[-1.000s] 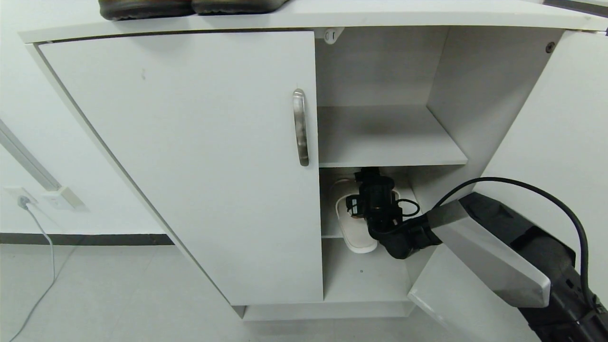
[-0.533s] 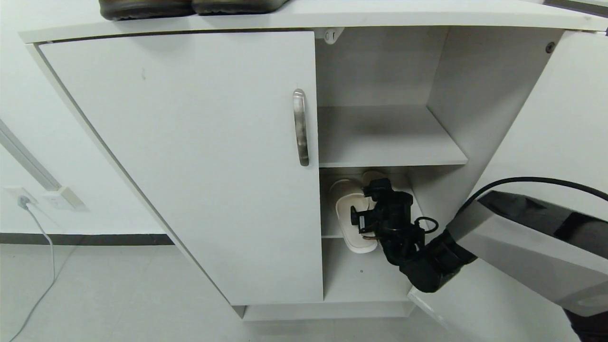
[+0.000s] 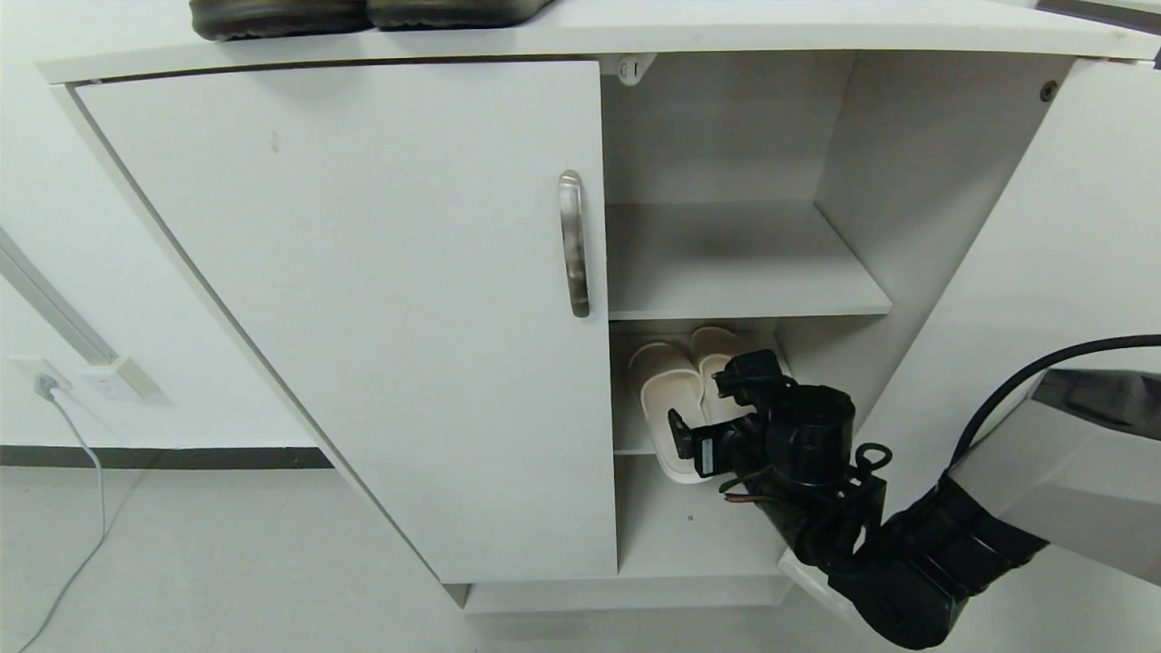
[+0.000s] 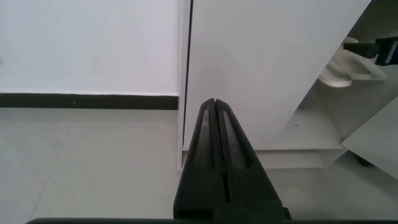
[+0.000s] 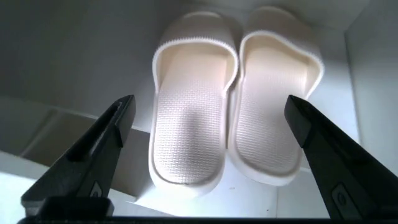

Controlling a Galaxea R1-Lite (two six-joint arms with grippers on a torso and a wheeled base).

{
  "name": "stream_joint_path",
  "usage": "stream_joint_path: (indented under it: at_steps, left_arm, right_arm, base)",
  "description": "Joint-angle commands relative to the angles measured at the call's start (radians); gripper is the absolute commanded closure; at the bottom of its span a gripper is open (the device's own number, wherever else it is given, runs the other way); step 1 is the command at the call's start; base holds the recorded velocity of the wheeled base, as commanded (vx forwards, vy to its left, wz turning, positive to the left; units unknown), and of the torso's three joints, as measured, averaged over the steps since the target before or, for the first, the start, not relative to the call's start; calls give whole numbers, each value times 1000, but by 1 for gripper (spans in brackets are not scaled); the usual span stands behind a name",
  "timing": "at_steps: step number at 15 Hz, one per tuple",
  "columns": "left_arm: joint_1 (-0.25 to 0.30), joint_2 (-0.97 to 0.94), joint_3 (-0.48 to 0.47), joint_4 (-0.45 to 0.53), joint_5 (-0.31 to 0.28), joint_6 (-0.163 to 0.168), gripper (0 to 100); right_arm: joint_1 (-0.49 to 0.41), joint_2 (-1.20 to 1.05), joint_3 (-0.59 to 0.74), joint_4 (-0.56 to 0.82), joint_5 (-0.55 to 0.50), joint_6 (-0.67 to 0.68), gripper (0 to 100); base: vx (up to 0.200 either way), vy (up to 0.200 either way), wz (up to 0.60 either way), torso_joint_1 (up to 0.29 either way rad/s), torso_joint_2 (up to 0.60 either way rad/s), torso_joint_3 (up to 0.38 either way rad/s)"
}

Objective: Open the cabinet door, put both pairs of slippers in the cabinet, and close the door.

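**Head view.** The cabinet [image 3: 916,154] has its right door [image 3: 1043,236] swung open and its left door [image 3: 363,299] shut. The white slippers [image 3: 671,399] lie side by side on the second shelf, heels overhanging its front edge. The right pincer [image 3: 712,404] hovers just in front of them, spread and empty, so the shelf alone carries the pair. The dark slippers [image 3: 363,11] sit on the cabinet top, not yet stowed.

**Left wrist view.** The left pincer [image 4: 214,109] is pressed together on nothing, low beside the shut door and well clear of the opening.

**Right wrist view.** The fingers [image 5: 112,124] flank the white pair without contact.
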Motion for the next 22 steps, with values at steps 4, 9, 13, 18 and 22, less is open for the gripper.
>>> stream_joint_path:
  at_steps: [4,9,13,18,22]
  left_arm:
    - [0,2,0,0,0,-1,100]
    - [0,0,0,0,2,-2,100]
    - [0,2,0,0,0,-2,100]
    - [0,2,0,0,0,-2,100]
    - [0,2,0,0,0,-2,100]
  right_arm:
    - [16,-38,62,-10,0,2,0]
    - [16,-38,71,-10,0,2,0]
    - [16,-36,79,-11,0,2,0]
    - [16,-38,79,-11,0,2,0]
    - [16,-38,82,-11,0,2,0]
  base:
    - [-150,0,0,7,2,-1]
    - [-120,0,0,0,1,8]
    - [0,0,0,0,0,0]
    - [0,0,0,0,3,96]
    - [0,0,0,-1,2,196]
